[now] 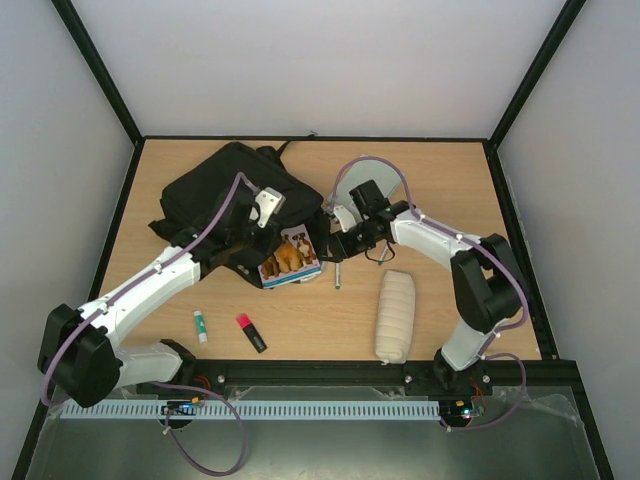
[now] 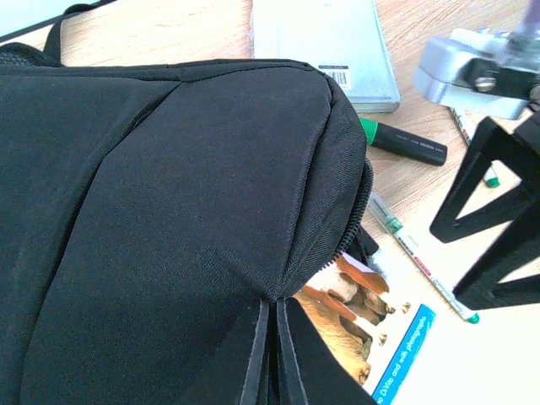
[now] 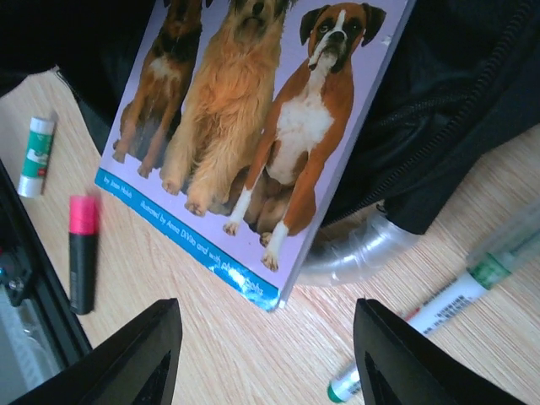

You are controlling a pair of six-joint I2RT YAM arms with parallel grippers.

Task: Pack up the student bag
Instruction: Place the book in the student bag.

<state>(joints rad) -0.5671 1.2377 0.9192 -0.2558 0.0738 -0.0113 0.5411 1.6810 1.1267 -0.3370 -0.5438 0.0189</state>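
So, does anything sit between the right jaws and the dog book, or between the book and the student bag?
Nothing visible does. The right gripper, jaws open, hangs over bare table just short of the dog book, whose far end lies in the unzipped mouth of the student bag. A clear curved plastic piece lies at the book's corner.

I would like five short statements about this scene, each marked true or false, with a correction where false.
1. The dog book lies fully inside the student bag. False: its lower part sticks out onto the table.
2. The right gripper is open and holds nothing. True.
3. The left gripper is shut on the bag's fabric. True.
4. The pink-capped highlighter is inside the bag. False: it lies on the table near the glue stick.
5. The white pouch lies on the table, apart from the bag. True.
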